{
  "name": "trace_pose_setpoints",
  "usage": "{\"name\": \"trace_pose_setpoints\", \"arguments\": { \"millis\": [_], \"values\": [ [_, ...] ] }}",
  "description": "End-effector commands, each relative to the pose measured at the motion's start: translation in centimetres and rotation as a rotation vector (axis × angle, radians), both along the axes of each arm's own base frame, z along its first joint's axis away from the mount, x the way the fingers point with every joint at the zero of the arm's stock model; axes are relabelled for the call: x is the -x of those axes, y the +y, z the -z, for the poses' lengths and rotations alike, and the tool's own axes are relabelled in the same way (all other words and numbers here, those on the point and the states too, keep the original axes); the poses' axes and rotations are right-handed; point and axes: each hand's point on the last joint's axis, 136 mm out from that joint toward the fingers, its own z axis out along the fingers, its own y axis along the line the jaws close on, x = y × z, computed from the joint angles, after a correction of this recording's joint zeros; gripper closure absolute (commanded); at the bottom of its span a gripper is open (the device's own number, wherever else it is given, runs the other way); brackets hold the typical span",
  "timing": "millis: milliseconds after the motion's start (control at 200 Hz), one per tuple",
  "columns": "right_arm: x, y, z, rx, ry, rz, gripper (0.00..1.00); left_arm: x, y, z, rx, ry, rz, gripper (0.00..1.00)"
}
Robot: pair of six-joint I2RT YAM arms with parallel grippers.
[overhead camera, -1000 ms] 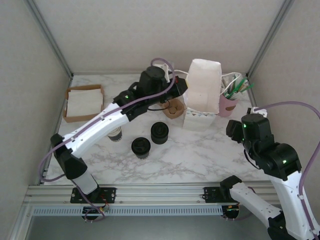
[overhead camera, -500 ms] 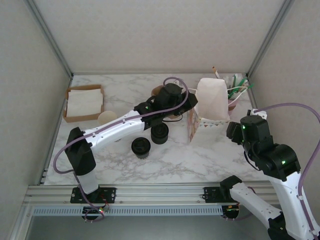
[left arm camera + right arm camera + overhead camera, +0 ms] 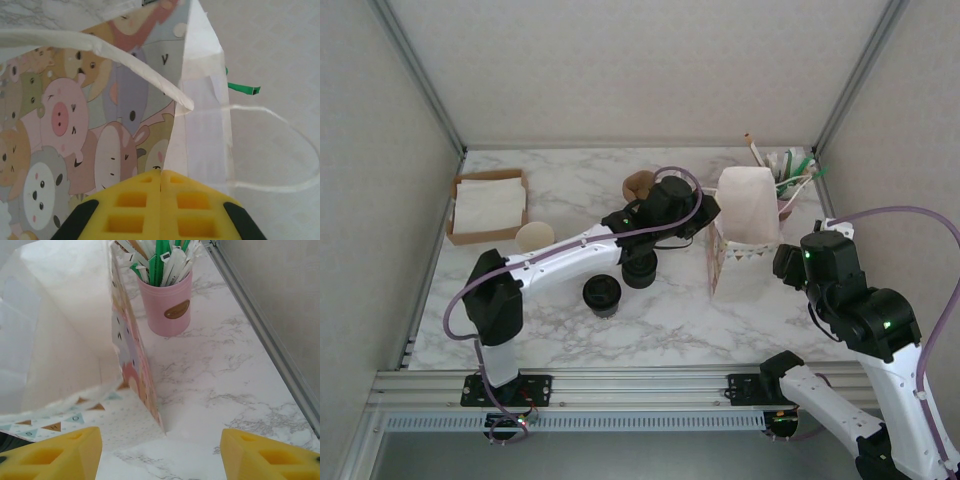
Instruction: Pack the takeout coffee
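Note:
A paper bag (image 3: 748, 240) printed with cartoon animals (image 3: 100, 135) stands upright at the right of the middle, its mouth open upward. My left gripper (image 3: 708, 212) (image 3: 161, 172) reaches across the table and is shut on the bag's upper left edge, with a white string handle (image 3: 115, 55) looping over it. My right gripper (image 3: 784, 262) (image 3: 162, 460) is open, high beside the bag's right wall (image 3: 135, 370). Two black round tops (image 3: 602, 293) (image 3: 640, 268) stand at the middle. From above I cannot tell which one is the takeout coffee.
A pink cup of straws and stirrers (image 3: 786, 185) (image 3: 167, 305) stands behind the bag by the right wall. A cream cup stack (image 3: 533, 237) sits partly under my left arm. A brown cardboard piece (image 3: 638, 185) lies behind the left wrist, and a napkin box (image 3: 488, 205) sits far left.
My left arm has swung right and a little nearer, dragging the bag with it. The bag has gone from leaning to upright beside my right gripper. The right arm has stayed put.

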Motion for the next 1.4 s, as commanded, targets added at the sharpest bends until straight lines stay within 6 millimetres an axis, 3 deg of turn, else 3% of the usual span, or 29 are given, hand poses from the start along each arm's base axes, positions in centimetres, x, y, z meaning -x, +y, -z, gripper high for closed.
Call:
{"name": "trace_pose_setpoints", "arguments": {
  "millis": [0,205,386,651,796,986,1132,1397],
  "values": [
    [-0.1,-0.3,-0.8,0.005,-0.019,0.012,0.36,0.5,-1.3,0.7,0.033,0.038,0.017,0.88],
    [-0.4,0.1,-0.8,0.0,-0.015,-0.004,0.36,1.1,-2.2,0.7,0.061,0.053,0.04,0.75],
    [-0.5,0.8,-1.1,-0.014,-0.008,-0.037,0.36,1.5,-2.1,-0.3,0.073,0.028,0.051,0.47],
    [-0.2,2.5,-2.4,-0.068,-0.033,-0.141,0.32,2.1,-1.6,-4.1,0.073,-0.079,0.073,0.01],
    [0.3,2.8,-3.1,-0.086,-0.034,-0.168,0.22,2.5,-0.1,-5.5,0.034,-0.112,0.03,0.0],
    [1.1,3.2,-3.9,-0.11,-0.043,-0.209,0.12,3.1,1.7,-9.3,0.054,-0.185,0.001,0.0],
    [1.3,4.7,-3.7,-0.15,-0.015,-0.281,0.08,3.4,1.4,-10.3,0.048,-0.206,0.057,0.0],
    [1.7,5.6,-2.5,-0.166,0.039,-0.322,0.08,3.9,0.4,-11.4,0.091,-0.212,0.173,0.0]
  ]
}}
